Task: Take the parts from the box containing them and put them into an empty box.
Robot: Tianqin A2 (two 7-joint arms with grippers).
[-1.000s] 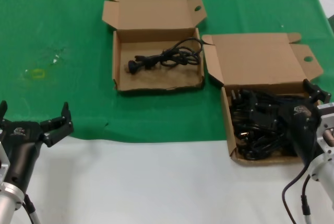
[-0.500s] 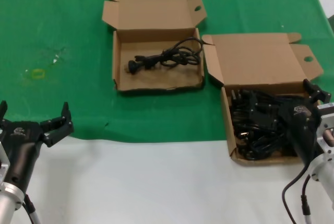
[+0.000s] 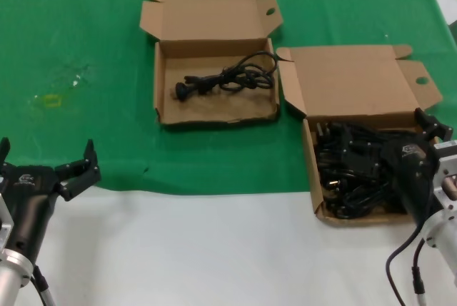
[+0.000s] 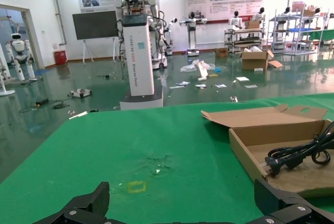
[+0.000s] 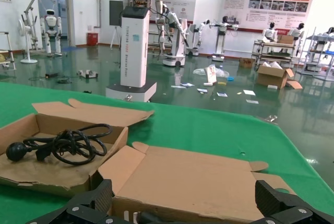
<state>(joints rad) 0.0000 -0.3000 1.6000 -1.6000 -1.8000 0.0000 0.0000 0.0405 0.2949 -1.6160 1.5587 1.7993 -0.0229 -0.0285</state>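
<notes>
Mid-transfer, by the look of it: one black cable [image 3: 227, 78] already lying in the wider box [image 3: 166, 113] at 12 o'clock on the tabletop [image 3: 93, 28], and a tangled pile of cables [image 3: 353, 167] filling the squarish box [image 3: 313, 177] at 4 o'clock. The two boxes sit just beside each other, lids folded back, the wider one at about 10 o'clock from the full one.

Step in hand, judged so: none under way, both arms standing still. Right gripper [image 5: 182, 209] low over the pile, jaws spread wide, nothing seen between them. Whether the fingers touch the cables cannot be told.

Left gripper [image 3: 47, 155] parked at about 9 o'clock near the tabletop's front edge, jaws wide open and empty.

Next move: sink into the pile, close on one plug or loop, lift slowly. Likely snagging, since the cords lie knotted together. Then carry towards 10 o'clock and release beside the cable already there.
</notes>
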